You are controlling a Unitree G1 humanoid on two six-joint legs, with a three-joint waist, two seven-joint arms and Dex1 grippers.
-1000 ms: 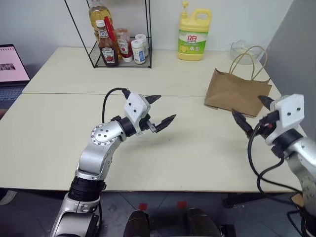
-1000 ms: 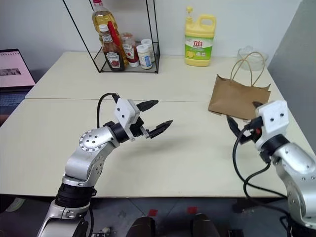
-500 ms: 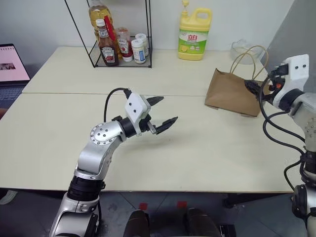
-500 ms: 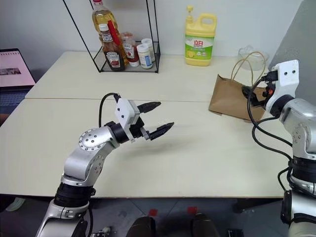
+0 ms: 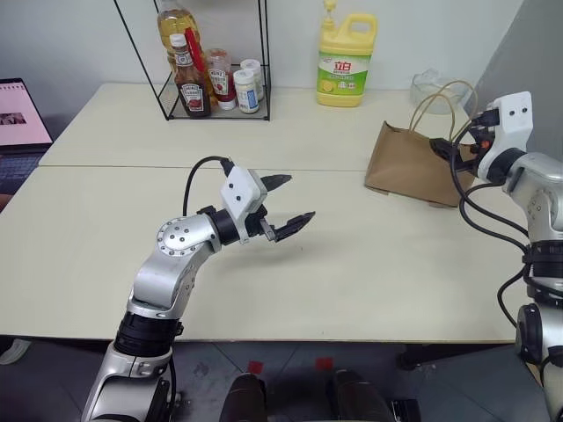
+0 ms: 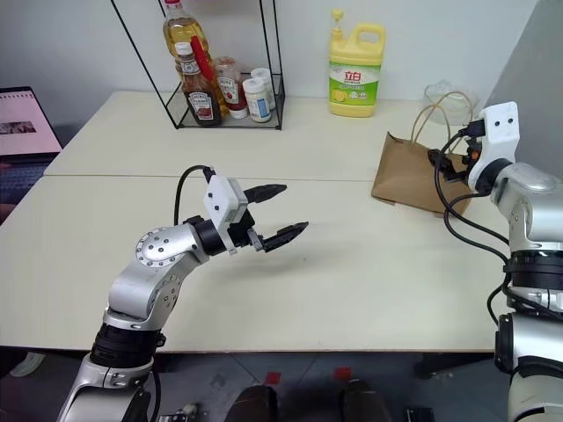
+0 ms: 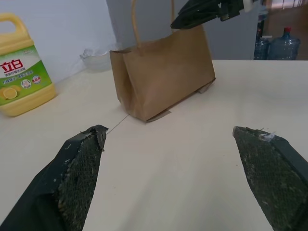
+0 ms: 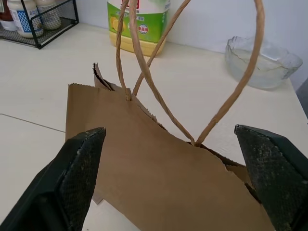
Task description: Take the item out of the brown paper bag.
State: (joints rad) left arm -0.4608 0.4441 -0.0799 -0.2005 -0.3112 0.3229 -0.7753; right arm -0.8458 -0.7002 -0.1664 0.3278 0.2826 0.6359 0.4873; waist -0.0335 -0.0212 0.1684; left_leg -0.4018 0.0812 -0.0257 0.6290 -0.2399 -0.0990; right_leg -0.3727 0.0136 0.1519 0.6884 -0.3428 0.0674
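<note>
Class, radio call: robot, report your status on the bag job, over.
Both grippers open, empty. Right gripper at the top of the brown paper bag; left gripper over mid-table. Item not visible. Cord handles at the opening.

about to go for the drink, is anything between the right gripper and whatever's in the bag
Yes: the brown paper bag itself. Its top edges lie nearly closed under the cord handles, hiding the contents. The open right gripper hovers at the bag's top, with nothing else between.
</note>
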